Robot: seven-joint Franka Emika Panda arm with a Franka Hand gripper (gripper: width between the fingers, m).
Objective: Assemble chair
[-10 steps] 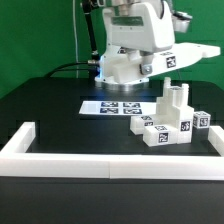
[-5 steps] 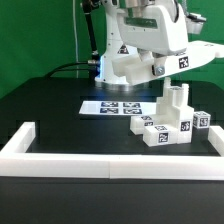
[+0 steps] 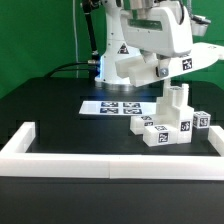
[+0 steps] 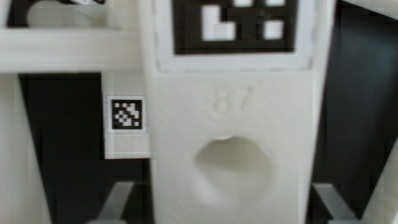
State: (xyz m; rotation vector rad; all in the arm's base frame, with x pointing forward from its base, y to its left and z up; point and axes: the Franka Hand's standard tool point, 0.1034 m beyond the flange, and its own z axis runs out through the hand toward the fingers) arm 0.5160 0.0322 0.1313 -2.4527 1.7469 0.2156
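Your fingers [image 4: 118, 205] sit on either side of a white slab [image 4: 231, 120] and are clamped on it. The wrist view shows you its tag and a moulded 87 up close. In the exterior view the slab hangs slightly tilted beside the arm [image 3: 135, 45], well above the tabletop [image 3: 55, 110]. The other chair parts [image 3: 165, 125] stand bunched on the tabletop toward the exterior view's right, just beside the marker board [image 3: 112, 105] and behind the rail [image 3: 110, 163]
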